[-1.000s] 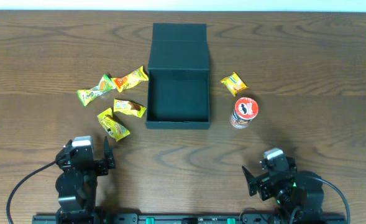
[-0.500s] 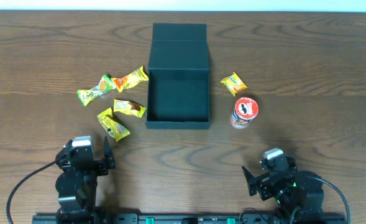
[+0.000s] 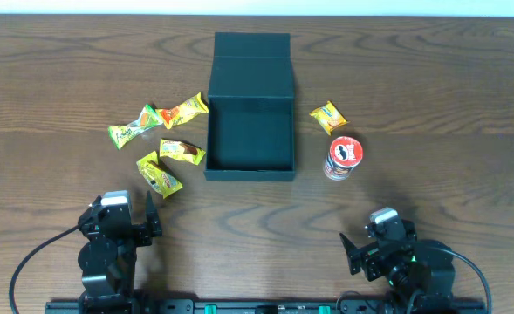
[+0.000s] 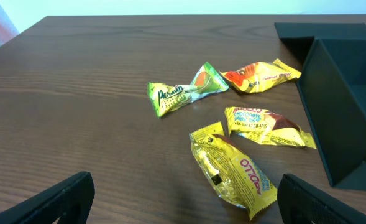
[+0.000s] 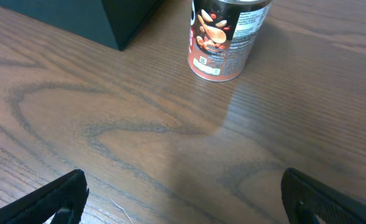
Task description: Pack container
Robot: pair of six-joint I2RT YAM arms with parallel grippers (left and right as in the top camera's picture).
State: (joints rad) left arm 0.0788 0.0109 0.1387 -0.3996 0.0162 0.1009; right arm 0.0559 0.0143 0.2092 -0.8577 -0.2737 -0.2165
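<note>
The container (image 3: 250, 135) sat toward the far middle of the wooden tabletop (image 3: 431, 78). It was a dark green-black box standing open with nothing inside it. Its hinged lid (image 3: 252, 45) lay folded back flat on the far side, joined along the rear edge.

Four snack packets lay in a loose cluster to the left of the box. A green packet (image 3: 133, 126) lay furthest out. An orange packet (image 3: 183, 111) lay just beside the box's left wall near the rear corner (whether its tip touched the wall could not be told). A yellow-and-brown packet (image 3: 181, 151) lay near the same wall, closer to the robot, and a crumpled yellow packet (image 3: 159, 174) lay nearest the robot.

To the right of the box lay a small yellow packet (image 3: 328, 117), apart from the wall. Just nearer than it a red can (image 3: 343, 158) stood upright, with a spoon and nuts pictured on its label in the right wrist view. The can was close to the box's front right corner but not touching it.

The left hand (image 4: 186, 186) hung at the near edge of the tabletop with its fingers spread wide and nothing between them. It pointed toward the packet cluster, and the crumpled yellow packet lay closest in front of it. The right hand (image 5: 184, 180) was likewise at the near edge, fingers wide and empty, facing the red can with bare wood between. Both hands were well apart from the container.
</note>
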